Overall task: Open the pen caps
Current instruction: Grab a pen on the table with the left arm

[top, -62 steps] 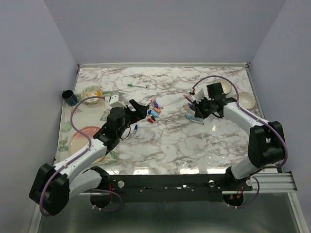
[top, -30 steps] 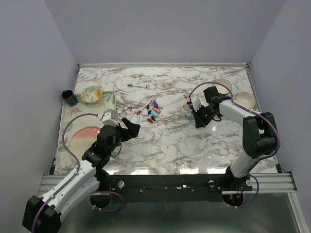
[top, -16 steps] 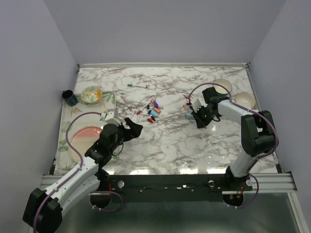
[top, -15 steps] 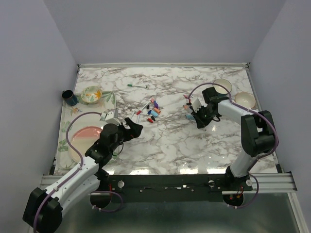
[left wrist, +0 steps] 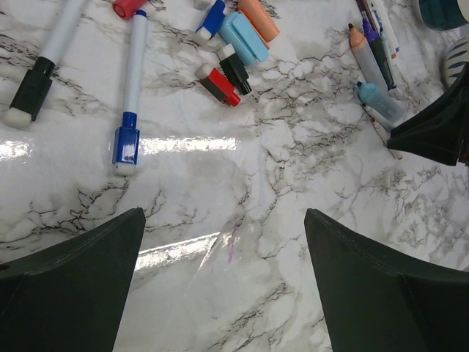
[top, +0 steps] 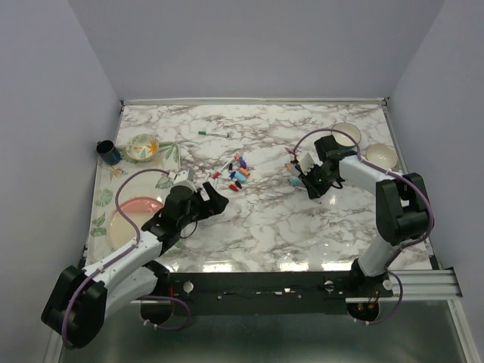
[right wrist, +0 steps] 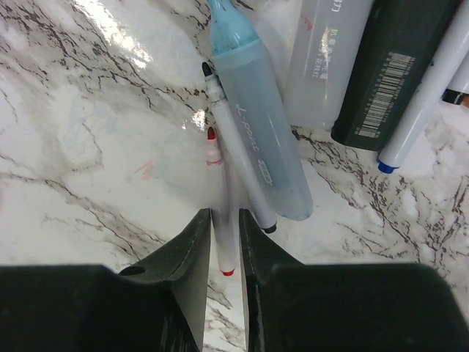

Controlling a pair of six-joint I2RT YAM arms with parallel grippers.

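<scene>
**Tight straddle on the right, wide spread on the left**

Down at the right gripper (right wrist: 226, 216): fingers nearly together, astride a thin red-tipped pen (right wrist: 218, 176) flat on the marble table (right wrist: 88, 147). Too close to call, cannot tell whether pinching it or just clear. Right alongside, a slim white pen (right wrist: 238, 161) with black ends, then a pale blue highlighter (right wrist: 256, 125) with slanted cursive lettering down the barrel, not legible for certain. Further over, a frosted barrel (right wrist: 322, 59) with a couple of printed characters cut off at the frame edge, and a dark barrel (right wrist: 385, 66) with a white barcode, digits too small to read.

Over to the left gripper (left wrist: 223, 213): spread wide, holding nothing, hanging above bare marble. Just ahead of it, the pen caps (top: 239, 175), loose in a small cluster mid-table, between the two arms and well apart from the right one. Among them a red cap (left wrist: 220, 86), a pale blue cap (left wrist: 244, 38) and an orange cap (left wrist: 258, 16). Beside the cluster, a white marker (left wrist: 133, 73) with a blue cap on.
</scene>
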